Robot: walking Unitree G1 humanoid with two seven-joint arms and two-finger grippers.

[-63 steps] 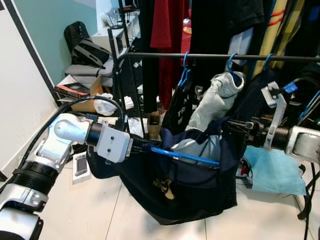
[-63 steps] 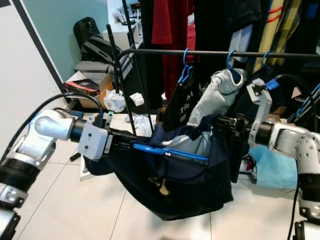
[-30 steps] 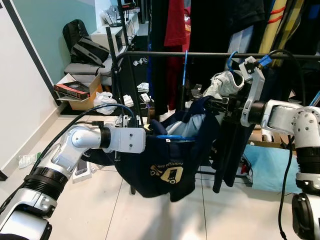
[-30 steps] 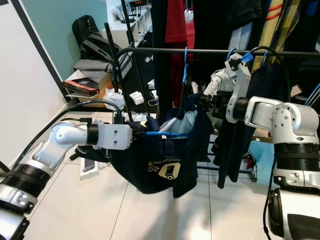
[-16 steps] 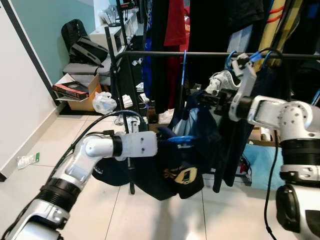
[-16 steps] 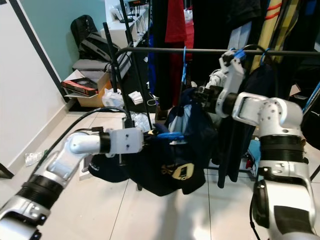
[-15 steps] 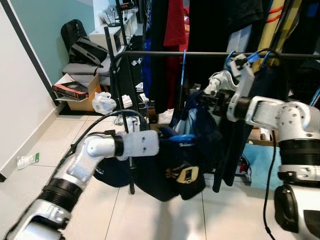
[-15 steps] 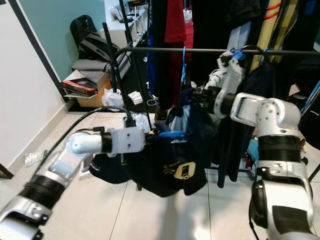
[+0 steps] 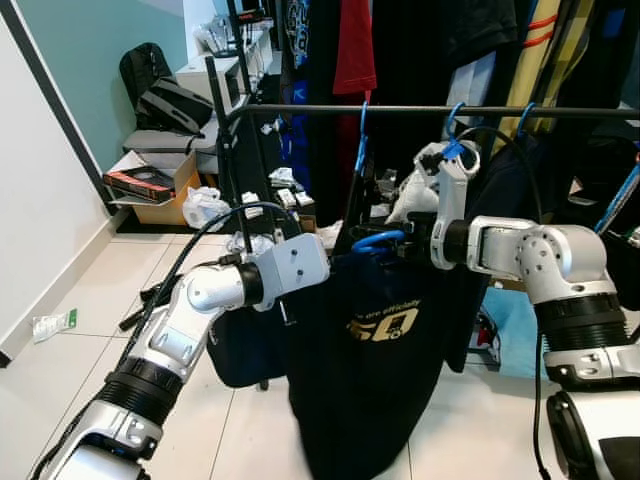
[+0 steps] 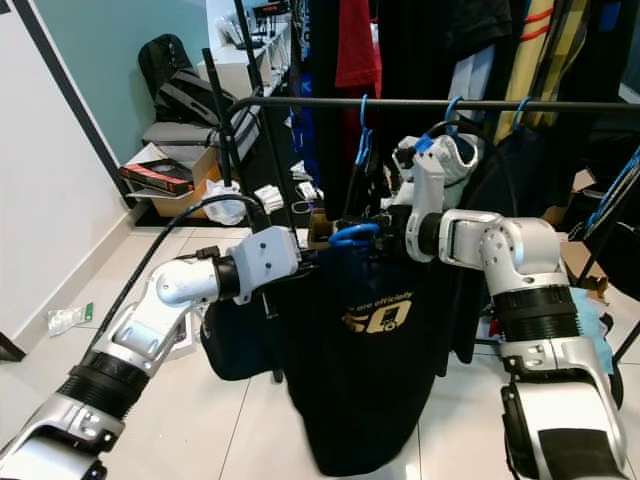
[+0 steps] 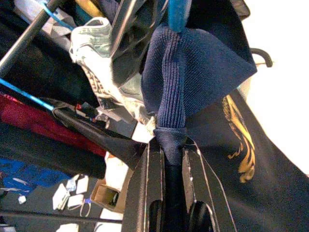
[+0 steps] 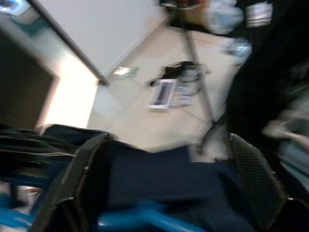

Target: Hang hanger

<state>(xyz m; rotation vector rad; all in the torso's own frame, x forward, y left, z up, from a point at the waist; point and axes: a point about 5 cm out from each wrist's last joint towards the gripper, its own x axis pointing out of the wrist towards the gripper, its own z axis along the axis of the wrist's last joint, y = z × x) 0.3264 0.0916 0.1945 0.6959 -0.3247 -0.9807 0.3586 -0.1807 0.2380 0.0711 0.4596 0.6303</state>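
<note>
hanger (image 9: 377, 240) blue, carrying dark navy shirt (image 9: 375, 370), held below clothes rail (image 9: 430, 111) | left gripper (image 11: 172, 145) pinching shirt collar fabric | right gripper (image 10: 392, 236) fingers spread around hanger shoulder, just under rail

Matt navy knit shirt (image 9: 375, 370), glossy-looking blue plastic hanger (image 9: 376, 240), dark metal rail (image 9: 420, 110), shiny floor tiles (image 9: 60, 370).

Teal wall (image 9: 110, 40), white tile floor (image 9: 60, 370) — cluttered shelf w/ backpack (image 9: 160, 95), box (image 9: 150, 190).
</note>
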